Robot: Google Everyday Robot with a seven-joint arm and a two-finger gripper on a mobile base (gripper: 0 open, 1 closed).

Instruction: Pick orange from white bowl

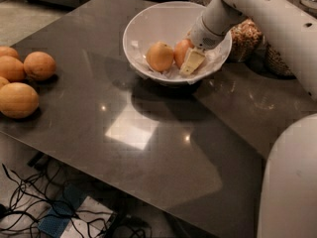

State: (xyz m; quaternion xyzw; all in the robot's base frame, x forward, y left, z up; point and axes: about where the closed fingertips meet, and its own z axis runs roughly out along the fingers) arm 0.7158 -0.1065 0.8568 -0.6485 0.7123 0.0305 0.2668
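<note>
The white bowl [143, 26] stands at the back middle of the dark table, with crinkled white lining inside. In it lie a paler yellow-orange fruit [160, 56] and, to its right, the deep reddish-orange orange [181, 50]. My gripper [191, 62] reaches down into the bowl from the upper right and sits against the right front side of the orange, hiding part of it. My white arm [257, 19] runs up to the right.
Several larger pale oranges [25, 81] lie grouped at the table's left edge. Clear bags of brown snacks [245, 38] stand behind the arm at the right. Cables [29, 202] lie on the floor below the table's front edge. My white body [292, 182] fills the lower right.
</note>
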